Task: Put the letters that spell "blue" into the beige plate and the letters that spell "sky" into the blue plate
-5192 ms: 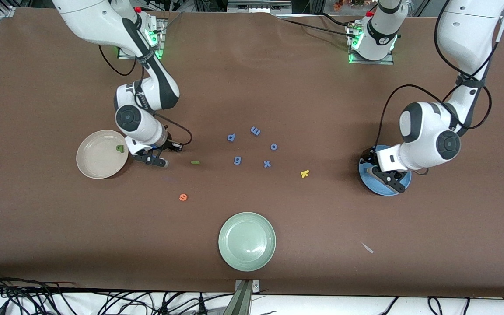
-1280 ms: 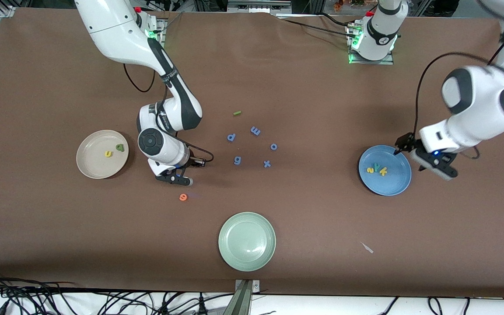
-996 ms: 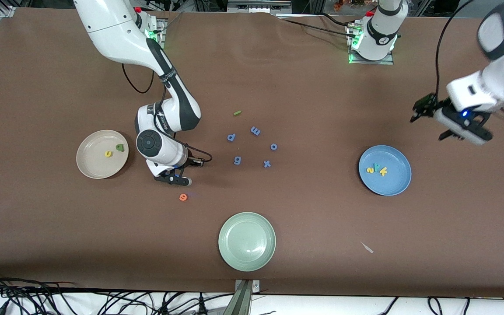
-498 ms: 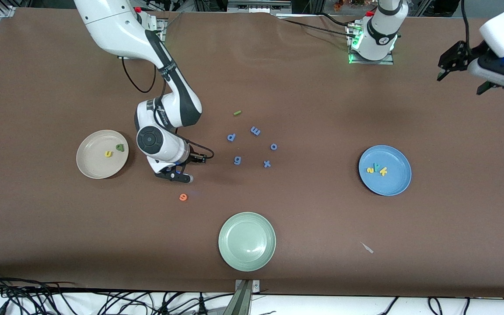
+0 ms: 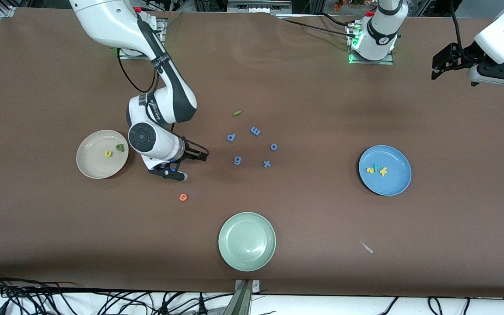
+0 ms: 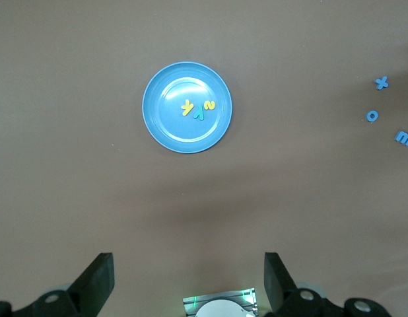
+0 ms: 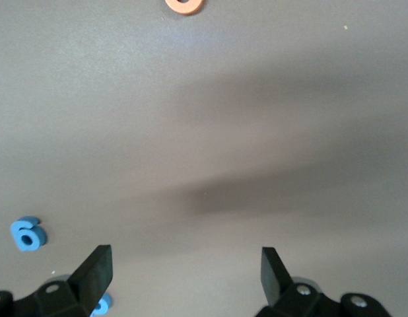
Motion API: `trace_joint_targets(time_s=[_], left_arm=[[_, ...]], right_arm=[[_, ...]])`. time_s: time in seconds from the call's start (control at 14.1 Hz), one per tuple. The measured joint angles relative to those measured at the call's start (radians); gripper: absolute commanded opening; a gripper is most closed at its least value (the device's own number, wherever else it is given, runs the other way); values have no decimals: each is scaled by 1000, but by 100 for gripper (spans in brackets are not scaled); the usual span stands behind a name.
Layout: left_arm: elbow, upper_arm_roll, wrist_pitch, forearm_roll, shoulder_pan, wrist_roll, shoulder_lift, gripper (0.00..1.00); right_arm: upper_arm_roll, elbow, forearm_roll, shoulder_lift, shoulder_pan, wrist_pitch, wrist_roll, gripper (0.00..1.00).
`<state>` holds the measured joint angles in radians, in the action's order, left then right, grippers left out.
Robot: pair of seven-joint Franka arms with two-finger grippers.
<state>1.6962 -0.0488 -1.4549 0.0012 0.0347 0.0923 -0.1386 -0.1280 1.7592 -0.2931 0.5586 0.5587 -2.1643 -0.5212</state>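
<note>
The beige plate (image 5: 91, 165) toward the right arm's end holds the yellow u (image 5: 108, 153) and the dark green b (image 5: 120, 148). Beside it, my right gripper (image 5: 183, 163) hangs open and empty over bare table; the right wrist view shows the wide gap of the right gripper (image 7: 186, 271). The orange e (image 5: 183, 197) lies nearer the front camera, and the orange e (image 7: 184, 4) shows apart from the fingers. The green l (image 5: 237, 113) lies farther back. The blue plate (image 5: 393, 183) holds the yellow s (image 5: 369, 169), teal y (image 5: 376, 166) and yellow k (image 5: 383, 171). My left gripper (image 5: 456, 72) is open, raised high near its base.
Several blue-violet letters lie mid-table: p (image 5: 231, 137), m (image 5: 255, 130), o (image 5: 274, 147), g (image 5: 237, 160), x (image 5: 267, 164). A pale green plate (image 5: 246, 258) sits near the front edge. A small pale scrap (image 5: 367, 248) lies toward the left arm's end.
My right gripper has opened and drifted slightly away from the beige plate. The left arm has lifted away from the blue plate toward the back of the table, gripper still open.
</note>
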Motion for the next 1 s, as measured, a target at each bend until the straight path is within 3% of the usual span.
trace_joint_targets(time_s=[0.43,0.64,1.0], left_arm=[[-19,-3,0,0,0,-2,18,100],[-76,-3,-2,0,0,-3,62,100],[-129,-2,-2,0,0,-3,111,100]], right_arm=[[-4,31,0,-49,0,14,-61,99],[-2,41,0,-68,7,16,-120,99],[5,71,0,-98,101,20,-402,99]])
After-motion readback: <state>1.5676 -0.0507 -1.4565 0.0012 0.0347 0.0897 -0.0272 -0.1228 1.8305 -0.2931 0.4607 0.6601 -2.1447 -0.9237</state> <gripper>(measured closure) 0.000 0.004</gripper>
